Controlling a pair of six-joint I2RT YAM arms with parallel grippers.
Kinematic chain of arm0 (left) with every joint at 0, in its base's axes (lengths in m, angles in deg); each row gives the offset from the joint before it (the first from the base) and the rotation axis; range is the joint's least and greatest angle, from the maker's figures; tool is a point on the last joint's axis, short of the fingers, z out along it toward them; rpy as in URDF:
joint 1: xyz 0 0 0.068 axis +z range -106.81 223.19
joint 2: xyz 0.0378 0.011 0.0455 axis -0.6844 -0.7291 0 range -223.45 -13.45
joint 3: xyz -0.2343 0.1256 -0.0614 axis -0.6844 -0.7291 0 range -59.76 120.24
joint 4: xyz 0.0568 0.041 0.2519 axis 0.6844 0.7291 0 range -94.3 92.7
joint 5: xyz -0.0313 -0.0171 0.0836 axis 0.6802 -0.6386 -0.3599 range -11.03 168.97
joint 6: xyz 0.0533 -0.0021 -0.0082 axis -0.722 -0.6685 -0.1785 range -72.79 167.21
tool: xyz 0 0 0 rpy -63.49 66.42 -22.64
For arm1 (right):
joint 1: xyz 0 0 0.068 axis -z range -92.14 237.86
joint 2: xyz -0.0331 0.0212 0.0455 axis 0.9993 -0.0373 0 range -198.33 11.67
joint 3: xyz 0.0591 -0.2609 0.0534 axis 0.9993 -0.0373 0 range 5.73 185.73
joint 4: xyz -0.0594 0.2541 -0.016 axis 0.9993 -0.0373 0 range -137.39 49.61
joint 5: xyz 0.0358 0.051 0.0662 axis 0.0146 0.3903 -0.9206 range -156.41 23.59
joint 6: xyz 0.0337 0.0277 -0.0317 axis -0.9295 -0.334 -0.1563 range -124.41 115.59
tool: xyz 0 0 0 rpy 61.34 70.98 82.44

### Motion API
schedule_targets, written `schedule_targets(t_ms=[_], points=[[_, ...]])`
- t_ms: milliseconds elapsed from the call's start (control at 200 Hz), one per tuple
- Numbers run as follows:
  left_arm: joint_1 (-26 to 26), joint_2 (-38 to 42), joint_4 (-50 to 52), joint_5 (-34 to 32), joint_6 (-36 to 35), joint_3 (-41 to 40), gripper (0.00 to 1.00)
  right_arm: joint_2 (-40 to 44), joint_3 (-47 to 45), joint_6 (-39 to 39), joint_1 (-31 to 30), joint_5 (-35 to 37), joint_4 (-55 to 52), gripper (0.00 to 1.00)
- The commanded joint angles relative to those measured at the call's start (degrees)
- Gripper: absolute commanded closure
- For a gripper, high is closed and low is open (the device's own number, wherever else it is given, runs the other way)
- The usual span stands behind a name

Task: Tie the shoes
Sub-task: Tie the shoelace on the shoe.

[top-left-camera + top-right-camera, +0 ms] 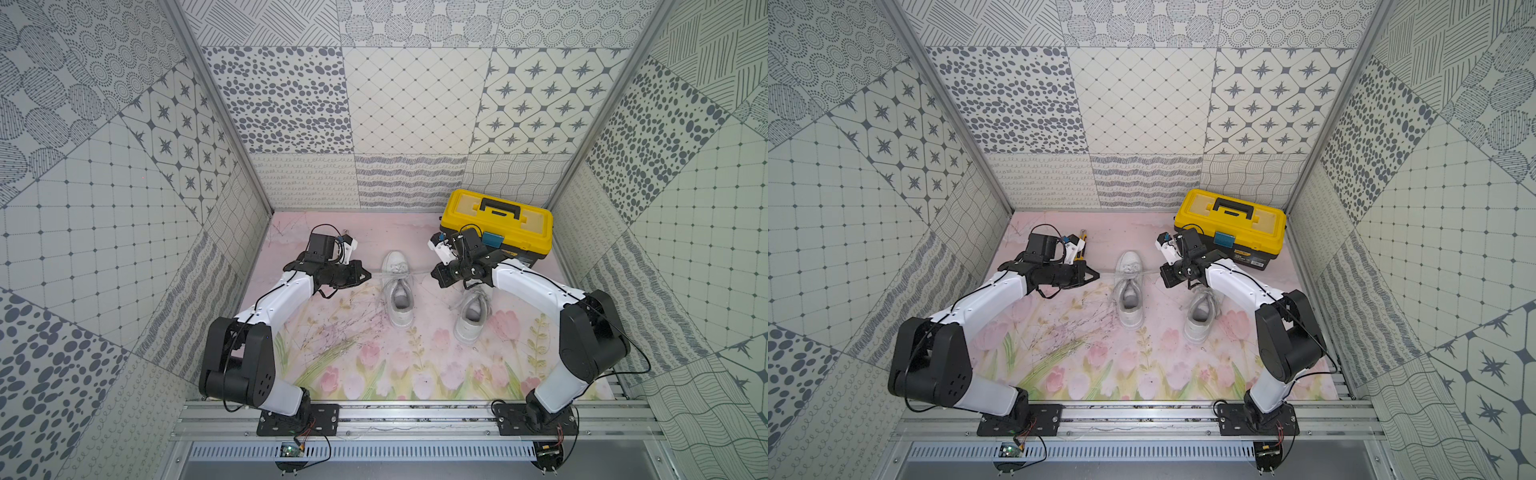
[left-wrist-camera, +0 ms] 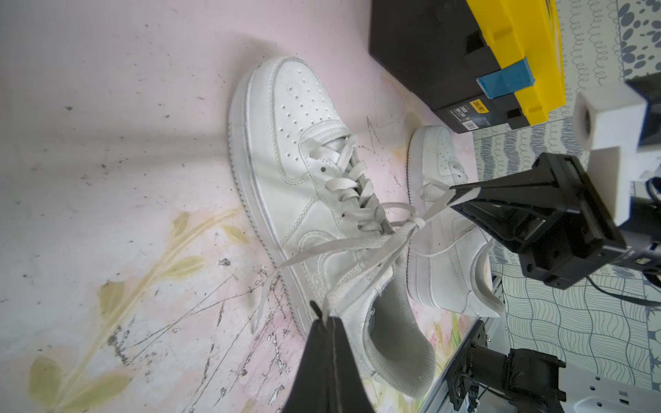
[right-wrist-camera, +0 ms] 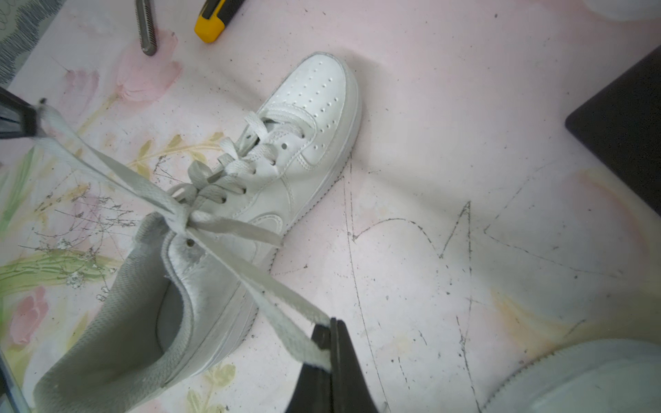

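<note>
In both top views, two smooth white shoes [image 1: 398,291] sit on the floral mat [image 1: 332,365], near a boxy yellow toolbox [image 1: 496,220]. Left wrist: the left gripper [image 2: 323,315] pinches flat woven lace [image 2: 372,264], jaws closed. Right wrist: the right gripper [image 3: 331,323] clamps its other end.

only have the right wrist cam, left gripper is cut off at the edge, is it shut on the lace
observer: yes, the left wrist view shows the left gripper shut on the lace.
operator: where is the second shoe
observer: in both top views the second shoe stands beside the shoe between the arms, its toe hidden under the right arm.
operator: whats the black corner at my edge
observer: the base of a yellow-lidded toolbox at the back.
</note>
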Motion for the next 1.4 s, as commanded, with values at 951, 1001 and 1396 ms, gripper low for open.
schedule_targets(t_ms=[951, 1001, 1396], points=[[6.69, -0.78, -2.6, -3.27, 1.87, -3.13, 1.0, -4.78, 1.51, 2.31, -0.15, 22.71, -7.62, 1.0], [6.87, -0.86, -2.6, -3.43, 1.84, -3.27, 1.0, -4.86, 1.57, 2.24, -0.2, 22.7, -7.64, 1.0], [7.19, -1.31, -2.81, -3.77, 1.98, -3.28, 1.0, -5.57, 2.44, 2.31, -0.13, 23.59, -8.59, 1.0]])
